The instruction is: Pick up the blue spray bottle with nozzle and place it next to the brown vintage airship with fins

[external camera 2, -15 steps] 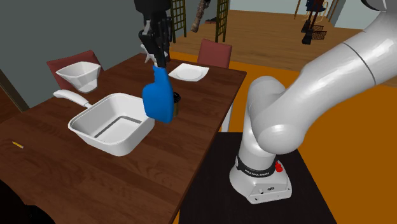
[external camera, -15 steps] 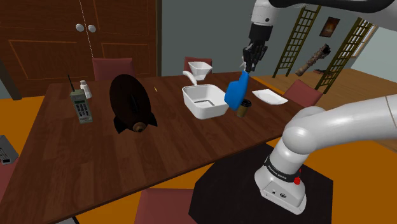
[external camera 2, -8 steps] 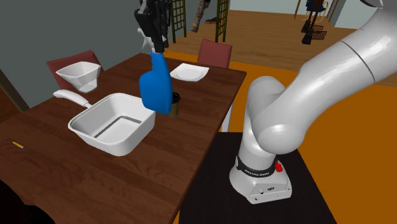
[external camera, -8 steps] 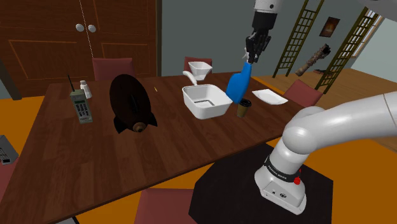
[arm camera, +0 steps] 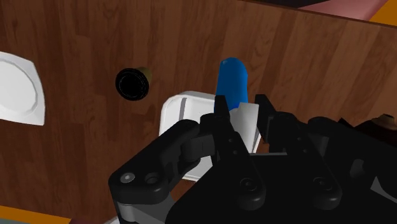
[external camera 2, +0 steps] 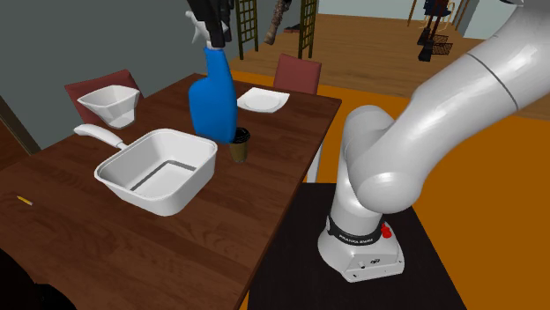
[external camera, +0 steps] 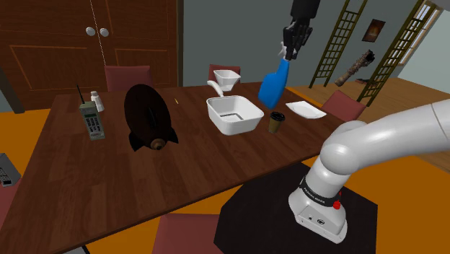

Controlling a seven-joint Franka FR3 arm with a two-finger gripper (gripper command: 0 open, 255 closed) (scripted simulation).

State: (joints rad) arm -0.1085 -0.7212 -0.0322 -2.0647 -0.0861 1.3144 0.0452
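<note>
The blue spray bottle (external camera: 273, 84) hangs in the air above the table's far right part, over a white pan and a small cup. My gripper (external camera: 291, 49) is shut on its white nozzle end from above. From the second exterior view the bottle (external camera 2: 213, 104) hangs nearly upright under the gripper (external camera 2: 214, 35). In the wrist view the bottle's blue body (arm camera: 232, 77) points away beyond the fingers (arm camera: 222, 109). The dark brown airship with fins (external camera: 149, 115) lies on the table well toward the shoulder view's left of the bottle.
A white square pan with a handle (external camera: 233, 115) and a dark cup (external camera: 277, 122) sit under the bottle. A white plate (external camera: 305, 109) lies near the table's right end, a white funnel-shaped bowl (external camera: 226, 76) behind the pan, an old handset (external camera: 91, 119) at the left. Chairs ring the table.
The gripper has risen with the bottle. The bottle has swung from a tilt to nearly upright and now hangs higher above the cup and pan.
</note>
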